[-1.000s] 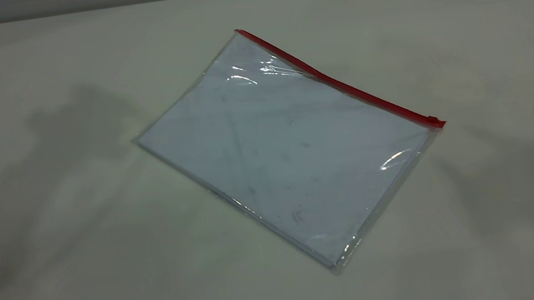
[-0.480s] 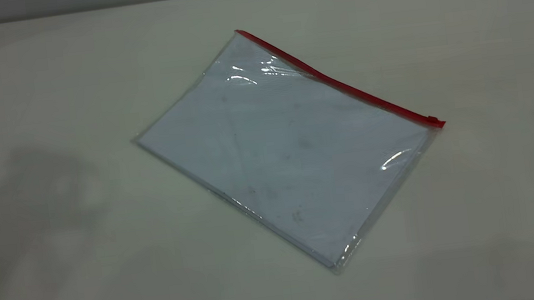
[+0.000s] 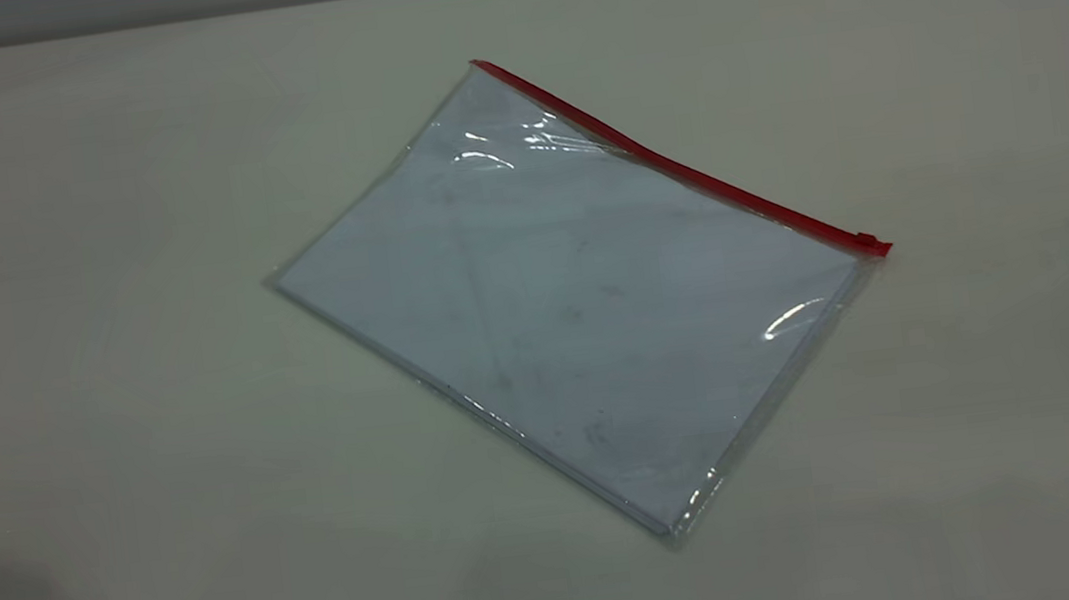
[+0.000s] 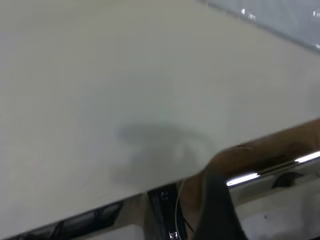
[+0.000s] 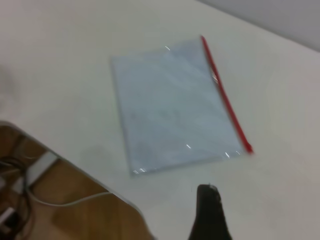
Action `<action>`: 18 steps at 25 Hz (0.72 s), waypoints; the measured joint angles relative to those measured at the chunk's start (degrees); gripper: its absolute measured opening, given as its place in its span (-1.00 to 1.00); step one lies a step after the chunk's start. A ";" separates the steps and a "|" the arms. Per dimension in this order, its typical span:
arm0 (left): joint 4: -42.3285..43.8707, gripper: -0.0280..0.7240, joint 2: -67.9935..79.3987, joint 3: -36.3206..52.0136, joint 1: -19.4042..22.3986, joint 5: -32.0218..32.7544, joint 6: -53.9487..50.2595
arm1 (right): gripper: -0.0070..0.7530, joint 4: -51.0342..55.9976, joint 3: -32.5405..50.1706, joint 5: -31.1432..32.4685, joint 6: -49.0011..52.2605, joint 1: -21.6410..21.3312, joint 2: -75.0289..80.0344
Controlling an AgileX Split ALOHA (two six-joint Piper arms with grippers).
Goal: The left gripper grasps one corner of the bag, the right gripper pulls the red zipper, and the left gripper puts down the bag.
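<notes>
Very little of the robot is visible. In the left wrist view the left gripper (image 4: 217,210) appears only as one dark, almost black finger, narrow and slightly curved, with a smooth matte surface. In the right wrist view the right gripper (image 5: 210,212) appears as one black wedge-shaped finger, with a small pale glint at its rounded tip.

The bag (image 5: 170,105) lies flat on the table (image 5: 60,60), red zipper (image 5: 226,95) along 1 edge.

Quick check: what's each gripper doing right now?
Left gripper: cannot be told, holding nothing visible.
Right gripper: cannot be told, clear of the bag.
</notes>
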 joint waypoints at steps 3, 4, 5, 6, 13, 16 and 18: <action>0.00 0.61 -6.25 4.81 0.00 0.00 -0.05 | 0.56 -5.39 2.88 -0.26 2.99 0.00 -3.85; 0.00 0.61 -8.45 6.27 0.00 0.00 -0.06 | 0.56 -6.62 3.75 -0.87 3.62 0.00 -4.62; -0.05 0.61 -10.66 7.67 0.00 0.00 -0.06 | 0.56 -7.79 4.71 -1.40 4.01 0.00 -5.39; -0.05 0.61 -12.46 8.82 0.00 0.00 -0.06 | 0.56 -8.42 5.55 -1.82 4.42 0.00 -5.98; -0.37 0.61 -26.03 17.47 0.00 0.00 -0.06 | 0.56 -9.17 8.70 -2.74 5.42 0.00 -7.31; -0.73 0.61 -31.39 20.32 0.00 0.00 -0.11 | 0.56 -8.63 8.70 -2.74 5.42 0.00 -7.31; -1.51 0.61 -34.19 22.29 0.00 -0.24 -0.05 | 0.56 -8.40 8.70 -2.74 5.42 0.00 -7.31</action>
